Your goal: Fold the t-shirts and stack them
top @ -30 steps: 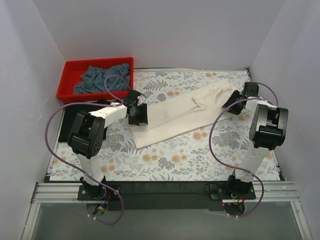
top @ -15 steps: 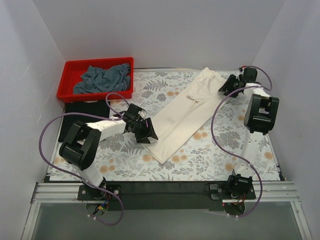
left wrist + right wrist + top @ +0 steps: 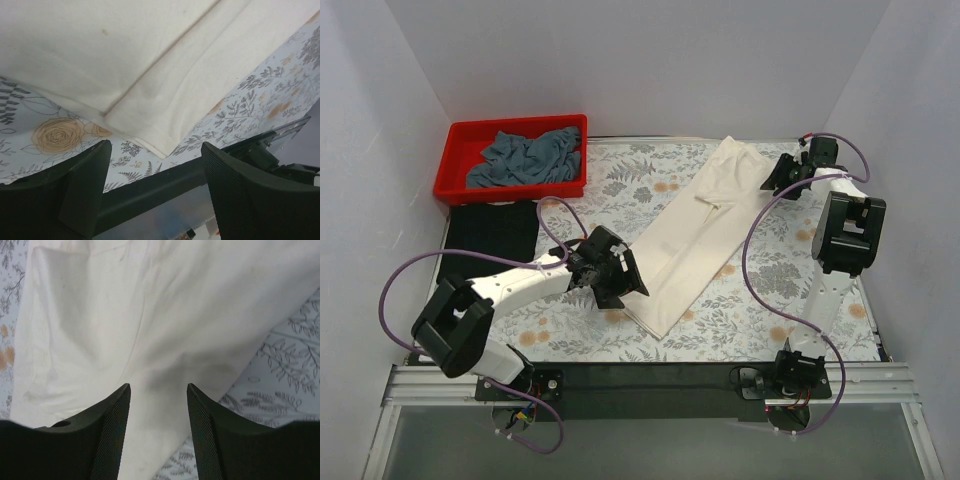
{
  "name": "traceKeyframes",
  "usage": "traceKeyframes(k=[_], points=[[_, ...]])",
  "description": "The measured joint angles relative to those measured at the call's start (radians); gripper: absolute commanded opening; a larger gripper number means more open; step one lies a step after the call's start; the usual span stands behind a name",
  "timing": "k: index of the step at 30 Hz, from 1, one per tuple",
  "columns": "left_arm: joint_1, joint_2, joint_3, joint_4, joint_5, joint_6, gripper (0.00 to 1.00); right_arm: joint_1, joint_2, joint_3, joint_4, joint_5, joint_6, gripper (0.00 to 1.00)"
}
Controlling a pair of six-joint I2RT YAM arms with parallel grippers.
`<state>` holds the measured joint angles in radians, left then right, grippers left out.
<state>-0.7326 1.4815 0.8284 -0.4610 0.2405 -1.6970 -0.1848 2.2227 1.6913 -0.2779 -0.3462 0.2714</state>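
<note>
Left gripper (jaws apart) — just beside the cream t-shirt.

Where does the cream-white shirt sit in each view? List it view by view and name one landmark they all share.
Top external: the cream-white shirt lies as a long diagonal strip, from far right to near centre.
Left wrist: it fills the upper part, a folded corner pointing down.
Right wrist: it covers most of the picture.
Shared landmark: the floral tablecloth under it.
</note>
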Motion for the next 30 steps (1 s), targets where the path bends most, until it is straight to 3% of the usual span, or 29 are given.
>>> traceKeyframes(k=[7,13,17,25,30], points=[[0.099,-0.072,0.082,-0.091,-0.126,0.098,0.7,0.102,-0.332,-0.247,-0.012,0.072,-0.062,0.46],[0.291,-0.054,0.103,-0.116,-0.163,0.281,0.7,0.343,-0.61,-0.512,0.003,0.109,-0.114,0.49],[0.348,-0.027,0.1,-0.115,-0.163,0.368,0.7,0.524,-0.742,-0.688,-0.018,0.137,-0.133,0.53],[0.35,-0.005,0.055,-0.106,-0.102,0.468,0.7,0.991,-0.878,-0.845,-0.07,0.238,-0.09,0.57],[0.349,0.016,0.018,-0.095,-0.071,0.504,0.67,1.163,-0.868,-0.864,-0.083,0.311,-0.053,0.57]])
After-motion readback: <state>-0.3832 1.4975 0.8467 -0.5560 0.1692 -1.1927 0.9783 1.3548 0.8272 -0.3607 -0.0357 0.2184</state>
